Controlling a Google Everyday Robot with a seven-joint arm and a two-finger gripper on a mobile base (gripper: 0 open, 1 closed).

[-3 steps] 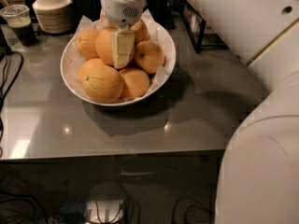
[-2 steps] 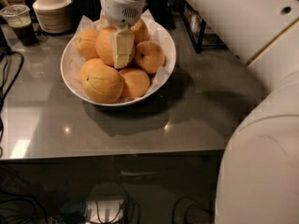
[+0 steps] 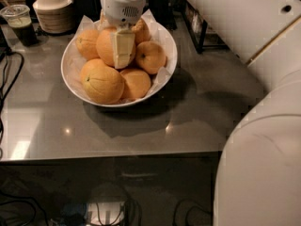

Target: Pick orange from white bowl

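The white bowl [image 3: 70, 81] stands on the grey table, lined with crinkled paper and filled with several oranges. My gripper [image 3: 118, 51] reaches down into it from above. It is closed around the large plain orange [image 3: 106, 46] at the top of the pile. One white finger [image 3: 123, 46] lies flat against the orange's near side; the other is hidden behind it. The big creased orange [image 3: 101, 81] with a stem dot lies at the front left, untouched.
A stack of beige ribbed bowls [image 3: 53, 13] and a plastic cup with a dark drink [image 3: 19, 22] stand at the back left. Black cables [image 3: 7, 79] run along the left edge. My white arm [image 3: 263, 126] fills the right side. The table's front edge [image 3: 113, 155] is near.
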